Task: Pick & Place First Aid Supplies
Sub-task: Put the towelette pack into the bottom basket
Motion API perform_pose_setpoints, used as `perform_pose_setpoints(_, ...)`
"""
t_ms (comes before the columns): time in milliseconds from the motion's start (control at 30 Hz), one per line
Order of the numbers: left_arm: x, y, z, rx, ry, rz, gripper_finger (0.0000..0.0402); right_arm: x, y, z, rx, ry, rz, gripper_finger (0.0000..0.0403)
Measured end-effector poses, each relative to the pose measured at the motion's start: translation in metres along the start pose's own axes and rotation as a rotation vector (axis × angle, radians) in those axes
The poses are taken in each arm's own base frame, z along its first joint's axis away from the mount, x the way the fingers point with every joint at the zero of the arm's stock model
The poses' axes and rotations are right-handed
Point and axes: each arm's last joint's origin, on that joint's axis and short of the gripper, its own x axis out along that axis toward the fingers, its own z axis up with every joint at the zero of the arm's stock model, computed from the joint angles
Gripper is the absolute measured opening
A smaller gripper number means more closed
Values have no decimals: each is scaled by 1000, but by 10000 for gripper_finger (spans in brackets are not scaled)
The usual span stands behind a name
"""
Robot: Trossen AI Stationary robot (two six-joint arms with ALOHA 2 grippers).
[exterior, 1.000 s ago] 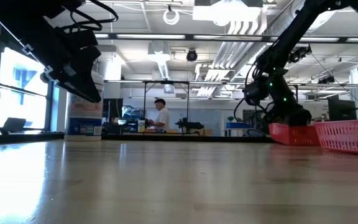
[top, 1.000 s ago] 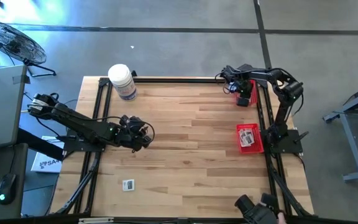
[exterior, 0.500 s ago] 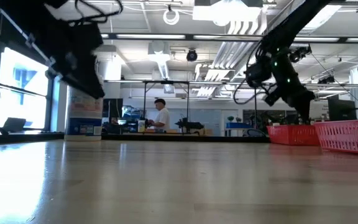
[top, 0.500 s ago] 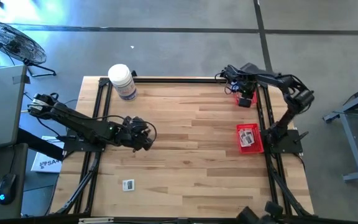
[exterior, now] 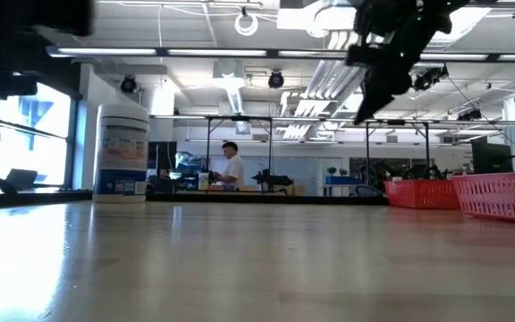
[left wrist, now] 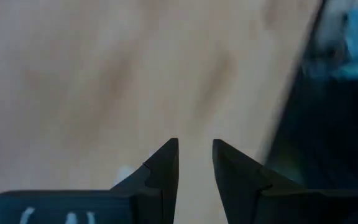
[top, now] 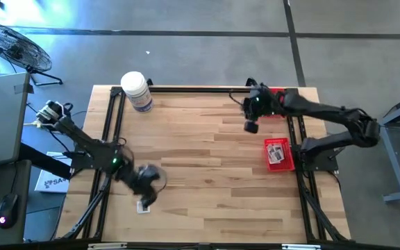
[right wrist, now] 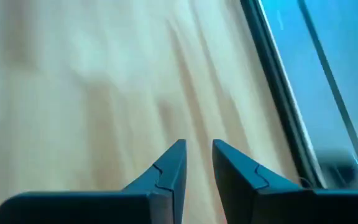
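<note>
One small white packet (top: pixel 143 207) lies flat on the wood near the table's near-left corner. My left gripper (top: pixel 146 192) hangs just over its far side and partly covers it. In the left wrist view my left gripper (left wrist: pixel 196 146) is open by a narrow gap, with blurred wood under it. More packets (top: pixel 276 152) lie in a red bin (top: pixel 268 161) at the right edge. My right gripper (top: pixel 251 123) hovers over bare wood at the far right, empty. In its own view my right gripper (right wrist: pixel 198 144) is also open by a narrow gap.
A big white jar (top: pixel 137 91) with a bluish label stands at the far-left corner. A second red bin (top: pixel 279 92) sits at the far-right corner, partly under the right arm. Black rails (top: pixel 110 139) run along the table's sides. Bare wood (top: pixel 207 167) fills the middle.
My left gripper has swung from the table's left middle toward the near edge and now hangs over the lone packet. My right gripper has left the far-right red bin, risen and moved toward the table's left and near side, out over bare wood.
</note>
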Motion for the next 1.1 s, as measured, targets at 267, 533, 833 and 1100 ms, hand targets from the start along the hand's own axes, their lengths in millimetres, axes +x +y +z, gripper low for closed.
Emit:
perform_pose_setpoints(267, 25, -15, -70, -331, 360, 100, 96, 14, 48, 8, -119, -377, 104, 71)
perform_pose_setpoints(533, 59, -1, -76, -324, 363, 277, 96, 4, 78, 18, -194, -456, 182, 71)
perform_pose_setpoints(833, 87, 6, -39, -110, 119, 246, 96, -4, 106, 26, -235, -524, 270, 71)
perform_pose_setpoints(1100, 115, 27, 23, 199, -325, 389, 96, 35, 163, 30, -336, -541, 393, 71)
